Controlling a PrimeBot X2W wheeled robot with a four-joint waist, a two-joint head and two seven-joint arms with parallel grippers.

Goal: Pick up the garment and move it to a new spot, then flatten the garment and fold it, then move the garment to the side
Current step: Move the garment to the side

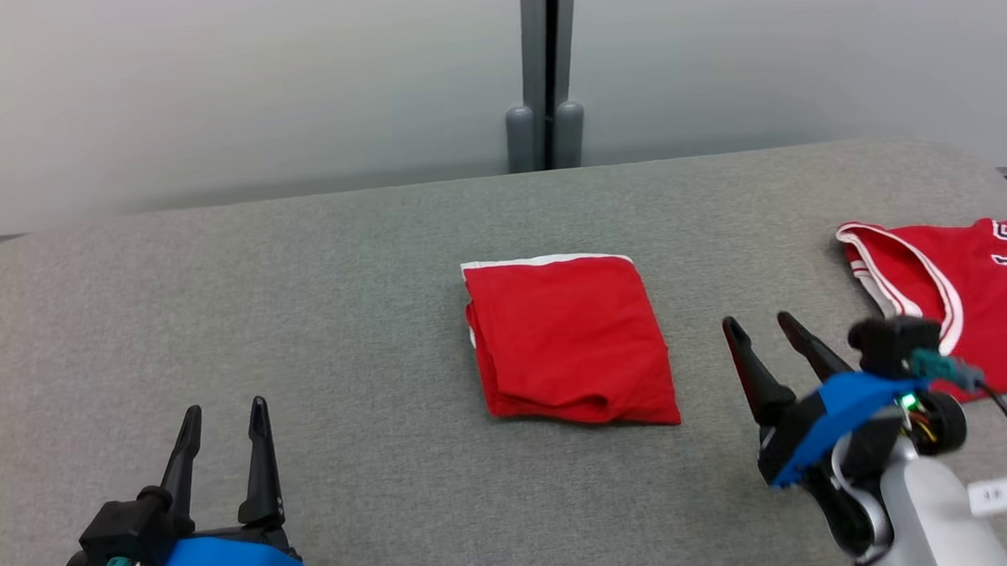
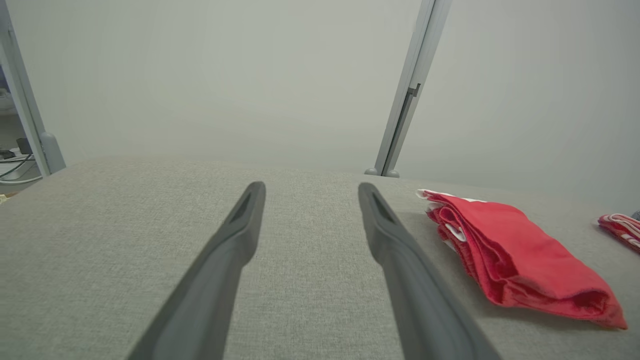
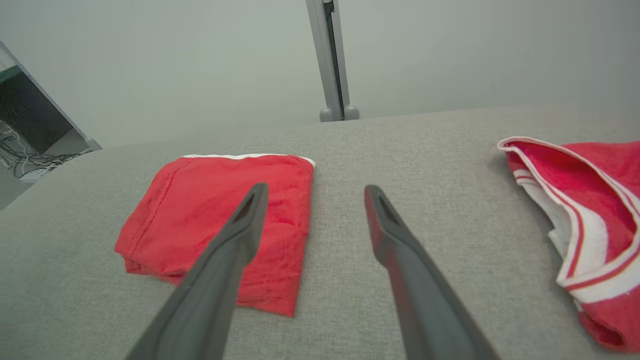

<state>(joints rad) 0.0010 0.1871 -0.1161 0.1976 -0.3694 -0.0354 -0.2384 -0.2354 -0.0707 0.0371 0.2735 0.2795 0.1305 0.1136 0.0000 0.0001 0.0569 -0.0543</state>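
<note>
A red garment with a white edge lies folded into a neat rectangle at the middle of the grey table; it also shows in the left wrist view and the right wrist view. My left gripper stands open at the lower left, well apart from the garment, nothing between its fingers. My right gripper is open just right of the garment, above the cloth-covered surface, holding nothing.
A second red jersey with white trim and lettering lies at the table's right edge, close behind my right wrist, also in the right wrist view. A grey post stands behind the far edge against a pale wall.
</note>
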